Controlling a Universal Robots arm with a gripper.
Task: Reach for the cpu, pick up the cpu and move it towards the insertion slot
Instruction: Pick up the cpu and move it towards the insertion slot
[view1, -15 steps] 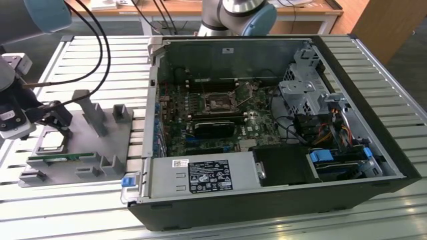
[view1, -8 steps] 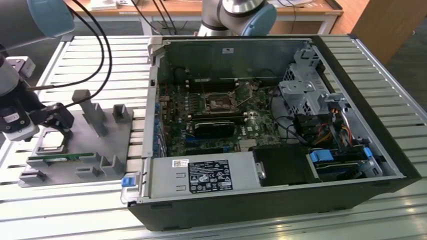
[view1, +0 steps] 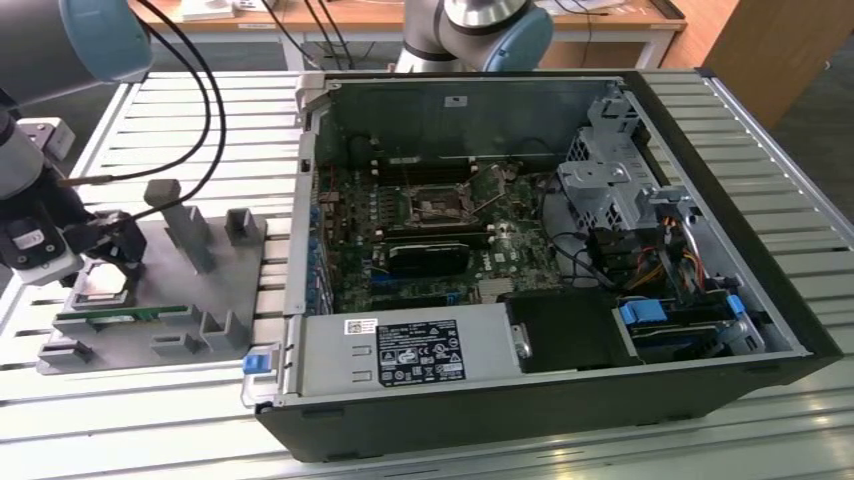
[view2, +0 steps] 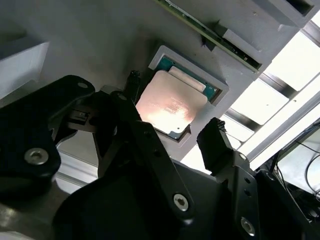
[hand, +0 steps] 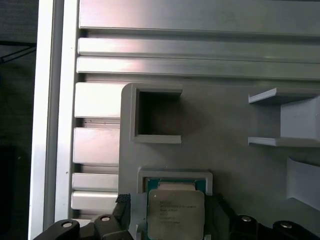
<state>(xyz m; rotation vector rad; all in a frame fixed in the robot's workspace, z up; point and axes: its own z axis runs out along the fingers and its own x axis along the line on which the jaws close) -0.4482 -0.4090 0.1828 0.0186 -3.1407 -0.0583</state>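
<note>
Tool (view2: 174, 104) spread wide astride the cpu (view2: 167, 107), which lies flat in its tray (view2: 100, 40) pocket, edges exposed for gripping, well apart from the socket (view1: 437, 207) in the case (view1: 534, 420).

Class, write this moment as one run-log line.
chip: seated in grey holder | pincer: open, fingers either side of chip | socket: far from pincer
</note>
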